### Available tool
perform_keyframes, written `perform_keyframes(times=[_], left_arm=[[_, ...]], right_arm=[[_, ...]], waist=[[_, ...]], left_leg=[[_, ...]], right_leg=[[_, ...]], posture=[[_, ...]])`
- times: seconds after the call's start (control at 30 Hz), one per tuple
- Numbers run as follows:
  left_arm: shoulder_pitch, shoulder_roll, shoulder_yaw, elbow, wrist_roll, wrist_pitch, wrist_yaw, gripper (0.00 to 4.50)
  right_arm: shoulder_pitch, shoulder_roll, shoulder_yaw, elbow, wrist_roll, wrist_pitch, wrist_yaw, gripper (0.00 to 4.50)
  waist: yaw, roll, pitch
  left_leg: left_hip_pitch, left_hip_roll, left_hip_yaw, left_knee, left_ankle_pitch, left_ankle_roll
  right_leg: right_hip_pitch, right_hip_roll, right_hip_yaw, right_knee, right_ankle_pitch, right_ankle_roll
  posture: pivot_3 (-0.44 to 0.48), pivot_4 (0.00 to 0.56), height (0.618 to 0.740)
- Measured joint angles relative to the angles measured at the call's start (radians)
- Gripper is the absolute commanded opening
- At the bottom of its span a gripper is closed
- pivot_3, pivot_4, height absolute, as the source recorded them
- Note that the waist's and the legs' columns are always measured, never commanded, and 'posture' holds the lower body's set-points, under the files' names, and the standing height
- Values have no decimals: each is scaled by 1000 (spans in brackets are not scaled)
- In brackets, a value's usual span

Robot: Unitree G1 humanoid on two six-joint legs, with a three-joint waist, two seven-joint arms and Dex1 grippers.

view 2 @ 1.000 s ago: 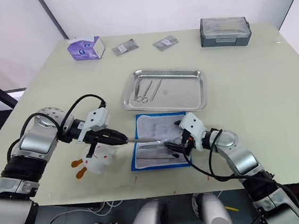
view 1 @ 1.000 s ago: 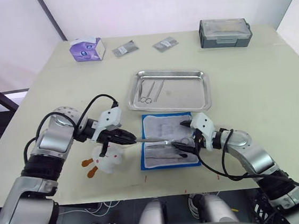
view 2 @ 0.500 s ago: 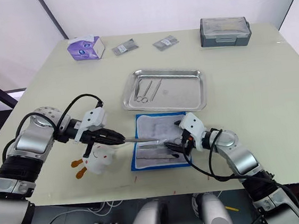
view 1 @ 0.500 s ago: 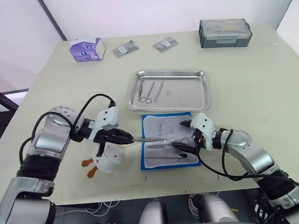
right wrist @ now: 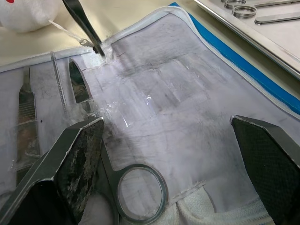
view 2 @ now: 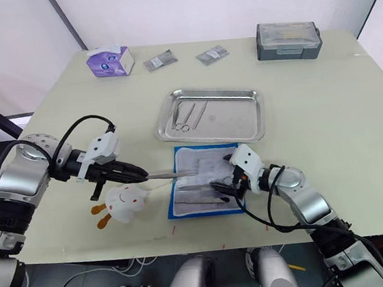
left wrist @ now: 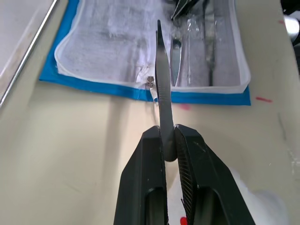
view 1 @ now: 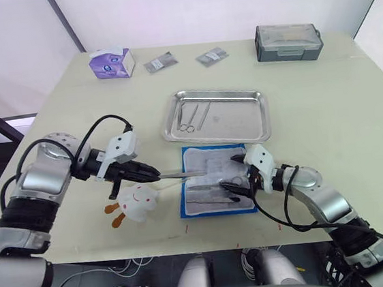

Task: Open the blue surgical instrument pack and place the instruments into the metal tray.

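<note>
Your left pincer (view 1: pixel 152 178) grips tweezers (view 1: pixel 181 175); right pincer (right wrist: pixel 173 154) gapes over the open pack (view 1: pixel 197 211), most instruments (view 1: pixel 210 195) untrayed.

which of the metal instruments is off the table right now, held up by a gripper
The slim tweezers, clamped in the left gripper and drawn out past the blue pack's edge. The scissors and two other slim tools lie in the metal tray; the remaining tools sit in the pack's pockets.

The left pincer (view 1: pixel 147 176) is clamped tight, its arm bent and reaching inward. The right pincer (view 1: pixel 234 177) gapes wide, forearm low.
</note>
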State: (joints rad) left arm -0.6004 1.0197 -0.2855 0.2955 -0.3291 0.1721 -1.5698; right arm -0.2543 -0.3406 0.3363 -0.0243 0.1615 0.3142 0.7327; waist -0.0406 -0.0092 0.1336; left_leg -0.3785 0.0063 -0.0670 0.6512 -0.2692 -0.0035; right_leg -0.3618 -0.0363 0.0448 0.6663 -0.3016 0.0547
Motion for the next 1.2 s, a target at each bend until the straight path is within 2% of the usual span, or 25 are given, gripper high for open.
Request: perform_keyframes(times=[0.2,0.4,0.5,0.53,0.6,0.63,0.73,0.87,1.2], left_arm=[[-38,-13,24,-11,-47,82,-1,28],[-69,-123,107,-32,-69,195,79,28],[-91,-196,142,-34,-63,242,197,28],[-127,-232,166,-35,-55,284,296,28],[-127,-232,167,-35,-54,286,303,28],[-129,-267,188,-36,-42,325,384,28],[-133,-322,201,-40,-15,362,502,28],[-143,-443,208,-78,25,451,721,28],[-212,-636,246,-57,77,561,1040,28]], right_arm=[[0,0,0,0,0,0,0,4500],[0,0,0,0,0,0,1,4500],[0,0,-1,0,0,0,1,4500],[-1,1,2,0,0,0,1,4500],[-1,1,2,0,0,0,2,4500],[0,-1,-2,0,0,0,2,4500],[1,-2,-3,0,0,0,2,4500],[0,-1,-1,0,0,-2,3,4500],[0,-2,-1,4,0,-10,5,4500]], waist=[[0,-1,0],[0,-1,1],[1,-2,1],[0,-3,1],[-1,-2,1],[1,-3,1],[2,-3,0],[2,-4,0],[3,-4,0]], left_leg=[[0,0,0,0,0,0],[0,0,0,0,0,0],[0,0,0,0,0,0],[0,0,0,0,0,0],[0,0,0,0,0,0],[0,0,-1,0,0,0],[0,0,-1,0,0,0],[0,0,-1,1,0,0],[0,-1,-2,1,0,0]], right_leg=[[0,0,0,0,0,0],[0,0,0,0,0,0],[0,0,0,0,0,0],[0,0,0,0,0,0],[0,0,0,0,0,0],[0,0,0,0,0,0],[0,0,0,0,0,0],[0,0,0,0,0,0],[0,-1,0,0,0,0]], posture=[[0,150,738],[0,150,738],[0,150,738],[0,150,738],[0,150,738],[0,150,738],[0,150,738],[0,150,738],[0,150,738]])
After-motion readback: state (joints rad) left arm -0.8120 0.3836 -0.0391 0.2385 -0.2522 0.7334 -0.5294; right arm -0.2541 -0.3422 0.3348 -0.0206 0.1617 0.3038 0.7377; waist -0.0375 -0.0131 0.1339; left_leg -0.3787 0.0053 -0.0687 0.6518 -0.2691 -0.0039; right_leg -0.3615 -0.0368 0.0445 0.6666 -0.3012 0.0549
